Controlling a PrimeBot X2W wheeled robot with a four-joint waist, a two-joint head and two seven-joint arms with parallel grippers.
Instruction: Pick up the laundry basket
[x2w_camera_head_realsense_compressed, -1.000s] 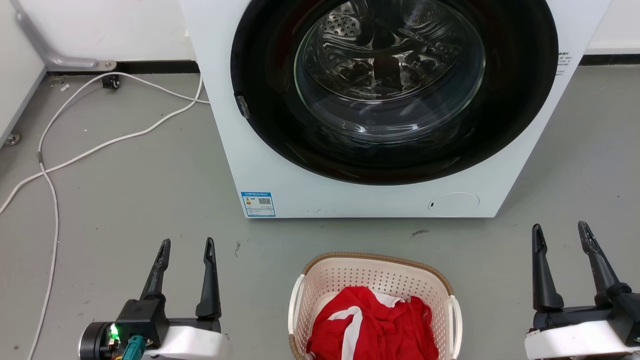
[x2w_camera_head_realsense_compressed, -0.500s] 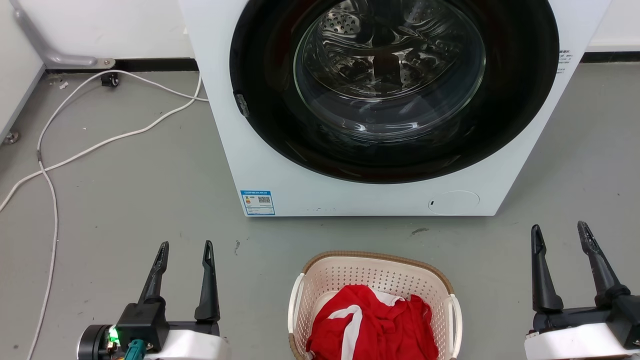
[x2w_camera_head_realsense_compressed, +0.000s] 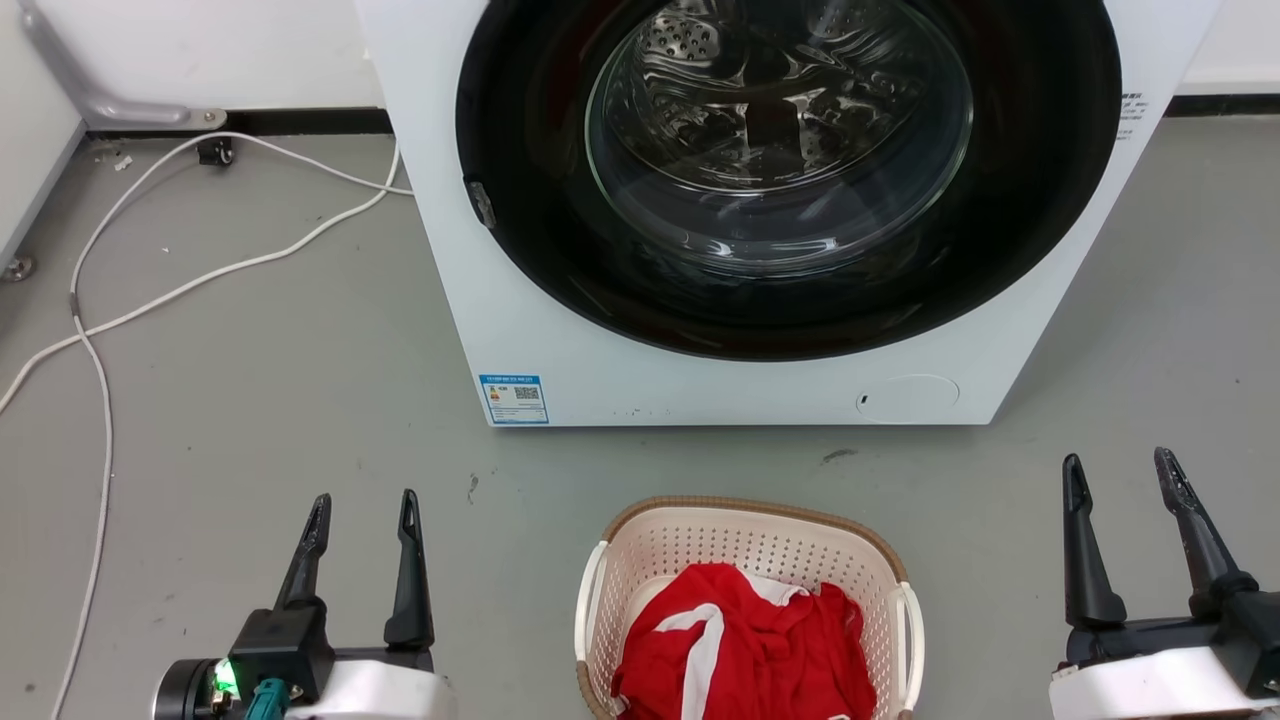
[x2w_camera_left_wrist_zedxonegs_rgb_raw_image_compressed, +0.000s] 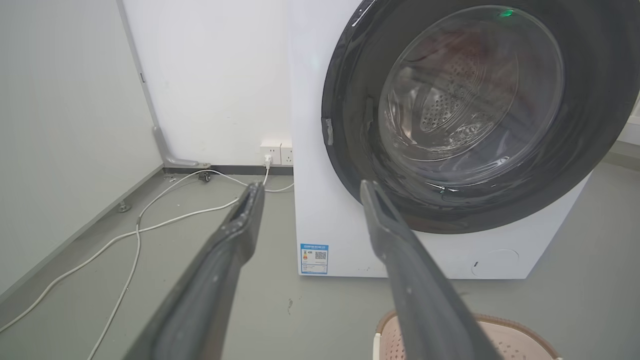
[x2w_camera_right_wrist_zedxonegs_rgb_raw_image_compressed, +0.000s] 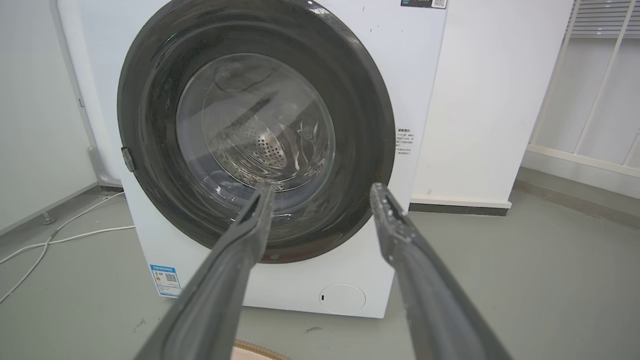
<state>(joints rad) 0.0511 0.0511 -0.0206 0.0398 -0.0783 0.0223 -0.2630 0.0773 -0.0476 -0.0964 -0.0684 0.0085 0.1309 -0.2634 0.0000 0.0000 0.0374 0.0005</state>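
Laundry basket (x2w_camera_head_realsense_compressed: 748, 545) at six o'clock; spread-fingered, empty left gripper (x2w_camera_head_realsense_compressed: 362, 508) at eight, right gripper (x2w_camera_head_realsense_compressed: 1120, 468) at four.

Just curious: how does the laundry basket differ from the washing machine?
The laundry basket is small, cream and perforated; the washing machine is far bigger, white and smooth. The basket opens upward and holds red cloth; the machine has a round glass door in front. Both stand on the floor.

1. Lighting: bright, even, diffuse; soft faint shadows on grey floor (x2w_camera_head_realsense_compressed: 300, 420).
2. Glare: white highlights streak door glass (x2w_camera_head_realsense_compressed: 780, 150).
3. Focus: head view sharp; wrist views' near fingers (x2w_camera_left_wrist_zedxonegs_rgb_raw_image_compressed: 210, 290) blurred, edges bowed.
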